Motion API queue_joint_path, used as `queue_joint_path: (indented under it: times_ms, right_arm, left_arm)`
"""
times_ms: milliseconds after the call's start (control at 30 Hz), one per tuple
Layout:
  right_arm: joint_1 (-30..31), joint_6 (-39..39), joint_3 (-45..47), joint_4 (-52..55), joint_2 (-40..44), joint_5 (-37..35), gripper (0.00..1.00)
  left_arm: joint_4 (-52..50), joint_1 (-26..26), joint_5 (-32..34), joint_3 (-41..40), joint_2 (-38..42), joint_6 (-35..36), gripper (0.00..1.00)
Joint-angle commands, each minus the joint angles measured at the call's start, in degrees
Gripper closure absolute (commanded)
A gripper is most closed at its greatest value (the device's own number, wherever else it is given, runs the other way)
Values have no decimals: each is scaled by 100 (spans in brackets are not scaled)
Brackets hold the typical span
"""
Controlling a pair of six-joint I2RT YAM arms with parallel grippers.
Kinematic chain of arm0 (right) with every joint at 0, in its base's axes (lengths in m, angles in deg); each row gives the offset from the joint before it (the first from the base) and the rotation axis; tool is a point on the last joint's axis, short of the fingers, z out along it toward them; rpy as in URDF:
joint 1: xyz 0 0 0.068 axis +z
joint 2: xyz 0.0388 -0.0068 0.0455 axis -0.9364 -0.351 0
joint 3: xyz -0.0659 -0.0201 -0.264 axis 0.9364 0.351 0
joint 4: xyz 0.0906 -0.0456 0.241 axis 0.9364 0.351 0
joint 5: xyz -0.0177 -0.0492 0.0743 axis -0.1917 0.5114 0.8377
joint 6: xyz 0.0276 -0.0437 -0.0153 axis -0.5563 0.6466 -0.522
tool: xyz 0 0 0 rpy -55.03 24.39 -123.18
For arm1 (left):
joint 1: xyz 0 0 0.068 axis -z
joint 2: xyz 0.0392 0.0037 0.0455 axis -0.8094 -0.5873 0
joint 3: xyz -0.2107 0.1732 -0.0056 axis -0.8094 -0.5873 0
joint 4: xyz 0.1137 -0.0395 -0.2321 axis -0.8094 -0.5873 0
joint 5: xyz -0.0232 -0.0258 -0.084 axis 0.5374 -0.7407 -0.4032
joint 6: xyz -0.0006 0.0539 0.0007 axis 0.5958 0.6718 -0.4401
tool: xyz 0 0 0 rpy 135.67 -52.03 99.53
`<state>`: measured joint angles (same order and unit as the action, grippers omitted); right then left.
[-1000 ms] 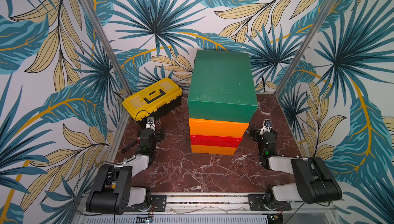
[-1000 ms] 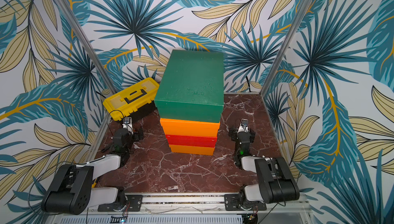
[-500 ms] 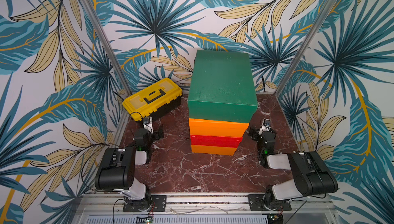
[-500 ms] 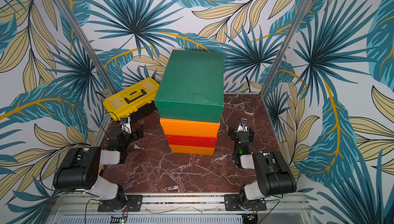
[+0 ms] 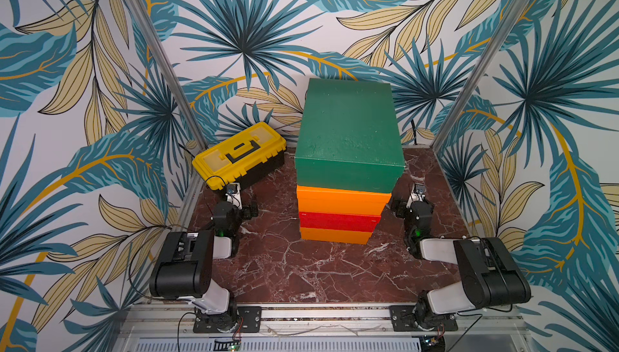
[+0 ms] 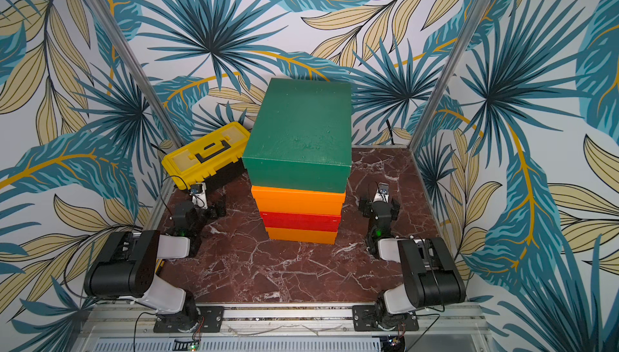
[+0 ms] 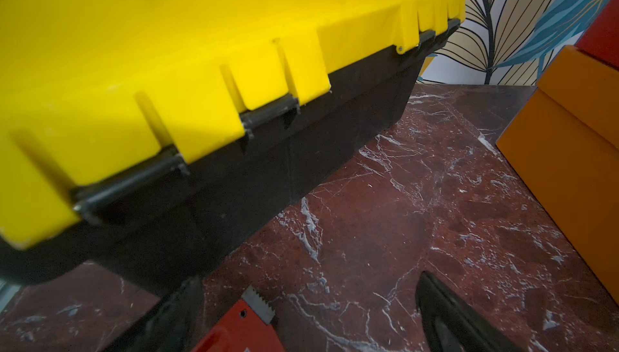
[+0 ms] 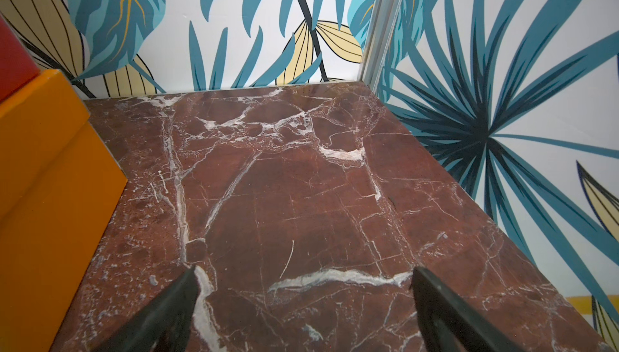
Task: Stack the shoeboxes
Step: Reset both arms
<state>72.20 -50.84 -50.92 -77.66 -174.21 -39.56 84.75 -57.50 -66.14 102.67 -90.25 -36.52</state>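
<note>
Standing stacked four high at mid-table, a little nearer the far edge and the right edge of the dark red marble-patterned tabletop (image 5: pixel 301 273): lower orange cardboard shoebox (image 5: pixel 335 235) flat on the tabletop, red cardboard shoebox (image 5: pixel 338 222) on it, upper orange cardboard shoebox (image 5: pixel 343 201) next, dark green cardboard shoebox (image 5: pixel 348 132) on top. All lids on. Long sides running from near edge to far edge, with the walls roughly flush in both top views.

Sitting at the far left corner, askew to the edges: yellow plastic toolbox (image 5: pixel 239 154) with black handle and black base, lid shut. Bare strip of tabletop between it and the stack.

Left gripper (image 7: pixel 308 281): low by the left edge, just beside the toolbox's near side. Jaws spread wide, gripping nothing. Red tool with a toothed grey metal jaw (image 7: pixel 248 320) lying on the tabletop beneath; contact not determinable.

Right gripper (image 8: pixel 303 271): low by the right edge, beside the stack but apart from it, facing the far right corner. Jaws spread wide, only bare tabletop between the fingers.
</note>
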Motion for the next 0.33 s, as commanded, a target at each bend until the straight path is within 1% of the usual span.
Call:
queue_joint_path:
  times_ms: [0,300]
  right_arm:
    - [-35,-89,-63,110,-6,57,0]
    - [-37,-94,-63,104,-2,57,1]
  left_arm:
    - [159,14,71,122,-9,49,0]
    - [166,4,93,113,-9,40,0]
